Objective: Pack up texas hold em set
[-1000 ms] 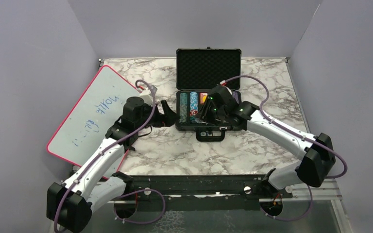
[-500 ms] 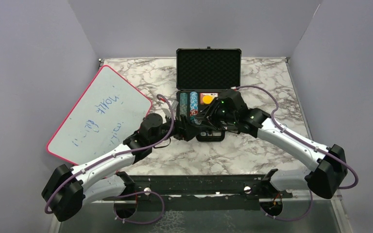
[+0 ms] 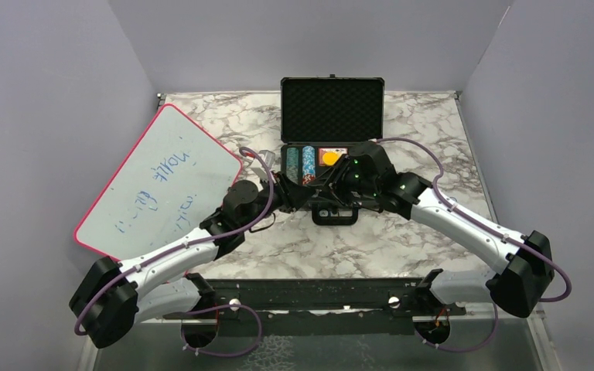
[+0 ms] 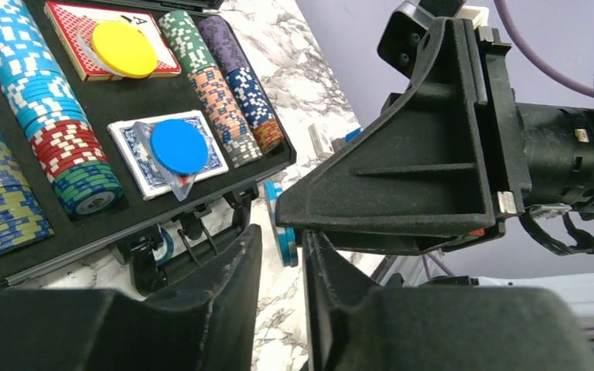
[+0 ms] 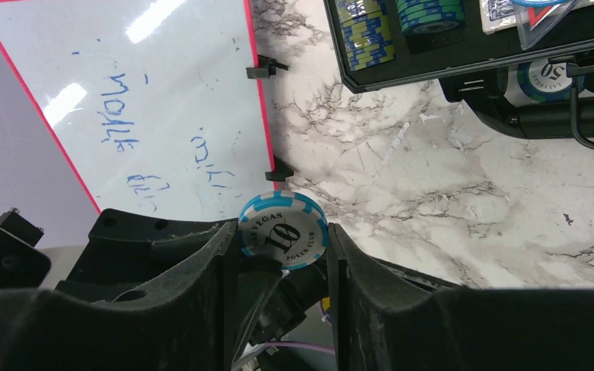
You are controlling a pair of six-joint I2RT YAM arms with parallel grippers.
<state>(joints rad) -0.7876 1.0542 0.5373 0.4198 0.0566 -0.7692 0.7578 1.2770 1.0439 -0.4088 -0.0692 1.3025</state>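
The black briefcase stands open at the table's back, holding rows of poker chips. Inside it a yellow button rests on a red deck and a blue button on a blue deck. In front of the case my right gripper is shut on a blue-and-white "10" chip by its rim. My left gripper meets it there, its jaws a narrow gap apart. The chip shows edge-on at their tips, against one finger. From above, the left gripper and right gripper face each other.
The red-edged whiteboard lies on the left of the marble table, close to my left arm. A loose "50" chip lies by the briefcase handle. Grey walls enclose the table on three sides.
My left arm swung right from the whiteboard to the case front. Its jaws narrowed around the chip. The right gripper rose slightly, keeping the chip.
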